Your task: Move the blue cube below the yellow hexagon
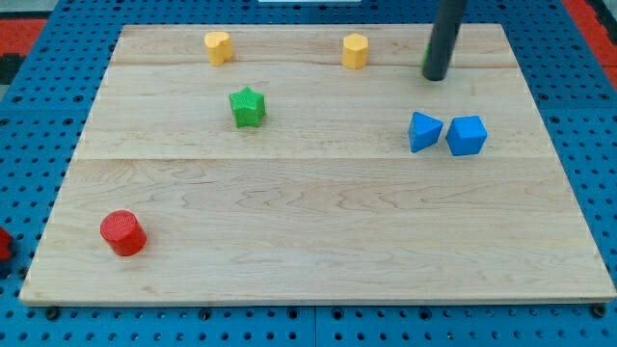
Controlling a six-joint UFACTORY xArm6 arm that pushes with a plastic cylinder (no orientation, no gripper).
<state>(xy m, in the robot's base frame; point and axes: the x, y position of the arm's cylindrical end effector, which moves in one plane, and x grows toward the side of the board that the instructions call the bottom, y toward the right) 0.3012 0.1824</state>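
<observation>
The blue cube (467, 135) sits at the board's right, touching or nearly touching a blue triangular block (423, 131) on its left. The yellow hexagon (355, 50) stands near the view's top, right of centre. My tip (436, 78) rests on the board to the right of the hexagon and above the two blue blocks, apart from both. A green block (425, 56) shows only as a sliver behind the rod's left side; its shape is hidden.
A yellow heart-like block (218, 46) sits near the top left. A green star (247, 106) lies left of centre. A red cylinder (123, 233) stands at the lower left. The wooden board (318, 251) lies on a blue pegboard.
</observation>
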